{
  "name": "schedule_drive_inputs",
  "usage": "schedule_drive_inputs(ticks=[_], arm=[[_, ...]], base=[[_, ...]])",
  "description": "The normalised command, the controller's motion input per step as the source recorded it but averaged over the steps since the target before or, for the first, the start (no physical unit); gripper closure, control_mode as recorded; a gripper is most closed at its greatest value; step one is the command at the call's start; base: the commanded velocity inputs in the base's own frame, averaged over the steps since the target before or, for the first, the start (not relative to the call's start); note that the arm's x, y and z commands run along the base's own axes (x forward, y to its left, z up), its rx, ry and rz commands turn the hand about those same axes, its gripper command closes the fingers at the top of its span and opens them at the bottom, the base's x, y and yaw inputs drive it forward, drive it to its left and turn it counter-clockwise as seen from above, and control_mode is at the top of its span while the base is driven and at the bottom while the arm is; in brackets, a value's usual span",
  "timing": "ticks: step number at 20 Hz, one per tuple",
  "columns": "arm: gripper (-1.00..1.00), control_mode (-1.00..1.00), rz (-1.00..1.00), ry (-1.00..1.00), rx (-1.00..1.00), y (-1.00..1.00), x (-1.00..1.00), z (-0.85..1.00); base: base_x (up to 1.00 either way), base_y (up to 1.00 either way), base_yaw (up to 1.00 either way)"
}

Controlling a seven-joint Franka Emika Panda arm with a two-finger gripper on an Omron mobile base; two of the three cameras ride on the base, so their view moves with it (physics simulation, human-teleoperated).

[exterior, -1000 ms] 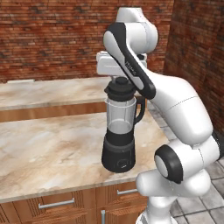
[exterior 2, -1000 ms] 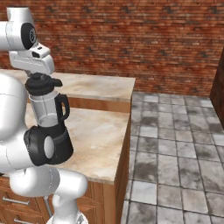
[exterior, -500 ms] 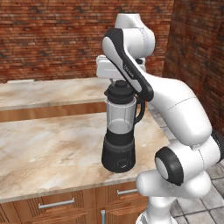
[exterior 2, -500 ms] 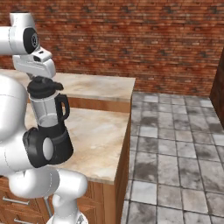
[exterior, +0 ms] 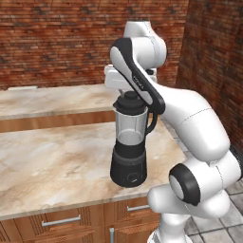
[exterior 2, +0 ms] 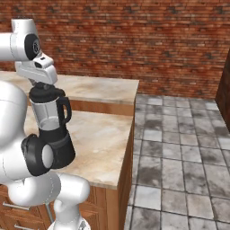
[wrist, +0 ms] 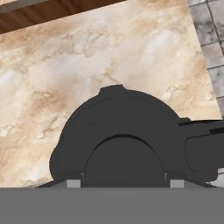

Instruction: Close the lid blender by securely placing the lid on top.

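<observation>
1. Brick walls [exterior: 57, 42] run across the top of both base views, and a grey tiled floor [exterior 2: 179, 148] fills the right half of the right base view.
2. A marbled beige tabletop [exterior: 57, 161] spans the left and centre of the left base view, with wooden drawer fronts and metal handles [exterior: 60, 221] along its lower edge; a second, higher stretch of the same stone lies behind it toward the upper left.
3. The blender [exterior: 129, 142] stands upright on the tabletop, just right of centre in the left base view and near the tabletop's right edge; in the right base view the blender [exterior 2: 51, 130] is at left-centre.
4. Its black rounded base shows small front controls [exterior: 134, 179], its clear grey jar widens upward, and its black handle [exterior: 153, 122] sticks out to the right in the frame.
5. The lid [exterior: 128, 101] sits on top of the jar, covering the rim, level as far as can be judged; in the right base view the lid [exterior 2: 44, 92] caps the jar in the same way.
6. The white arm reaches from the lower right of the left base view, over the blender, and its hand [exterior: 124, 80] hangs directly above the lid.
7. In the hand view the lid [wrist: 120, 140] is seen from above in the lower centre, with the handle [wrist: 203, 148] running off to the right and the tabletop [wrist: 87, 57] beyond.
8. The fingers are hidden behind the hand and lid in the base views and are not clearly visible in the hand view, so I cannot tell whether they are open or closed.
</observation>
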Motion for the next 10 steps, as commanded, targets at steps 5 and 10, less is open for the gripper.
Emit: schedule_drive_inputs(ticks=[5, 10], arm=[[1.0, -1.0, 0.0, 0.0, 0.0, 0.0, 0.02, -0.04], [1.0, -1.0, 0.0, 0.0, 0.0, 0.0, 0.0, -0.17]], base=[[0.0, 0.0, 0.0], [0.0, 0.0, 0.0]])
